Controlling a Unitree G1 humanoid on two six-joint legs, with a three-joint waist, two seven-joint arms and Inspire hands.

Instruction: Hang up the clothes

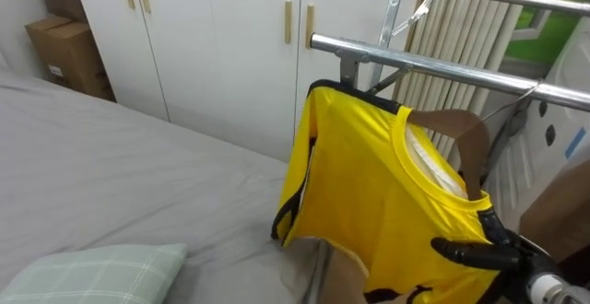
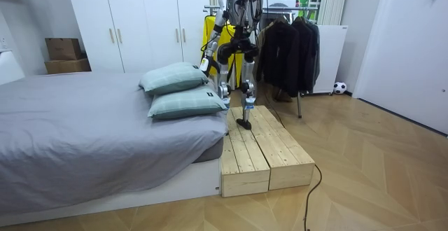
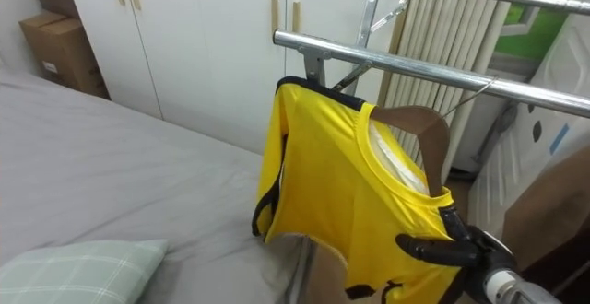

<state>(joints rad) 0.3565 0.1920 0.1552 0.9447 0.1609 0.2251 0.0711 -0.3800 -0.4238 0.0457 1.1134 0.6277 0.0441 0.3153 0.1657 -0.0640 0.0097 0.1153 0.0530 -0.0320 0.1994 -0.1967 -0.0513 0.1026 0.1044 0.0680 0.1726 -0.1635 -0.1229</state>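
The robot's black right hand (image 1: 481, 249), near right, pinches the near shoulder of the bright yellow T-shirt (image 1: 369, 184). The shirt hangs on a brown wooden hanger (image 1: 466, 138) whose hook reaches the silver metal rail (image 1: 442, 67), right of the grey bed (image 1: 138, 175).

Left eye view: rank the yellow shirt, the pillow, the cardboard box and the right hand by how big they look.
1. yellow shirt, by far.
2. pillow, cut off by the picture's lower edge.
3. cardboard box, slightly smaller but farther off, so unsure against the pillow.
4. right hand.
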